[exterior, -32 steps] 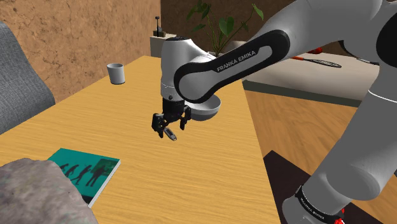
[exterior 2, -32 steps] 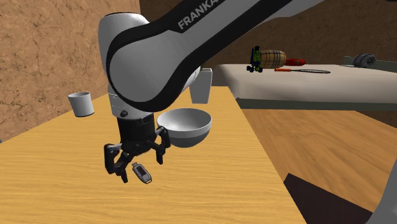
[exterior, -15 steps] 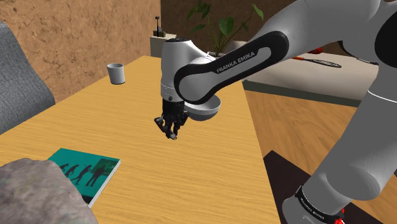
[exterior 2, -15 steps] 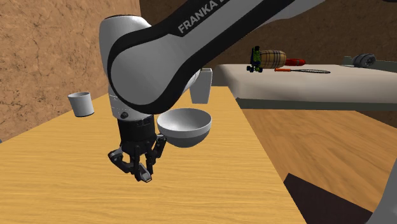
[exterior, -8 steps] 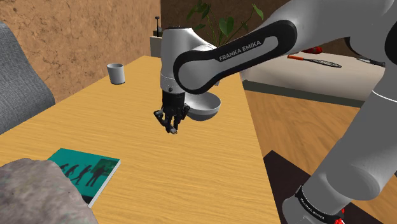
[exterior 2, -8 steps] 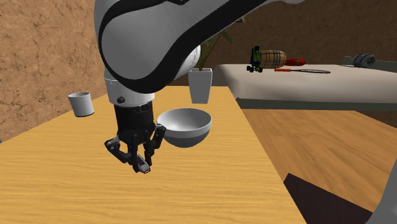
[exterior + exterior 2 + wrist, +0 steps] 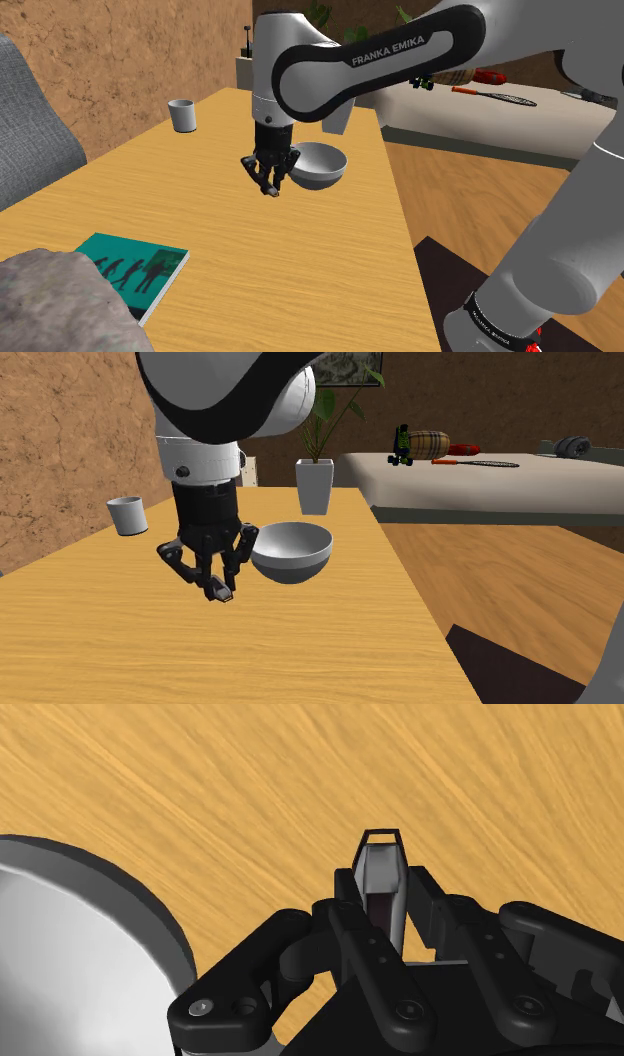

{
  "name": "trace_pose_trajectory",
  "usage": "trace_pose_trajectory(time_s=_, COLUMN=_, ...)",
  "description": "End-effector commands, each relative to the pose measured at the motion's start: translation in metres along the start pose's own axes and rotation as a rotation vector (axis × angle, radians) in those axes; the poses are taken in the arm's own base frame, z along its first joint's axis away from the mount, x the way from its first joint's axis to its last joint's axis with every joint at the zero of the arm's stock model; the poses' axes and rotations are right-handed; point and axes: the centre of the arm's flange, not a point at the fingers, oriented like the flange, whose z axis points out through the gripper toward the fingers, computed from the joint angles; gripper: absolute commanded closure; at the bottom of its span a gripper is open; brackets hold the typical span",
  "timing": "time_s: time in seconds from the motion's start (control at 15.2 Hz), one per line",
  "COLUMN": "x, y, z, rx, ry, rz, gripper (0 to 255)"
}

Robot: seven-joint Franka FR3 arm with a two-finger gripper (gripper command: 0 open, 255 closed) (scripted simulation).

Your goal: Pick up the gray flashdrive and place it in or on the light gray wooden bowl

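Tabletop [image 7: 300, 652], bowl [image 7: 292, 552] beside flashdrive [image 7: 383, 884] in claw [image 7: 214, 588]

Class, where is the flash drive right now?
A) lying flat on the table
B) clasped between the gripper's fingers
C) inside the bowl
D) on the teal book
B: the wrist view shows the gray flash drive pinched in the shut gripper, beside the bowl.

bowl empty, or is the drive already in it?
Empty. The bowl shows a bare inside in the second exterior view; the flashdrive is clasped in the gripper, beside the bowl.
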Motion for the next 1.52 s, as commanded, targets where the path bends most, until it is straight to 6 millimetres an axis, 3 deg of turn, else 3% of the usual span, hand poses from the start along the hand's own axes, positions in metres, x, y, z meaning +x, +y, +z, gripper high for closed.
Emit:
trace_pose_trajectory(time_s=0.0, x=0.0, y=0.0, z=-0.011, rx=0.0, ry=0.0, rz=0.0, gripper=255)
trace_pose_trajectory(time_s=0.92, x=0.002, y=-0.002, z=-0.083, rx=0.0, ry=0.0, rz=0.0, gripper=255)
trace_pose_trajectory(time_s=1.45, x=0.027, y=0.101, z=-0.09, rx=0.0, ry=0.0, rz=0.0, gripper=255)
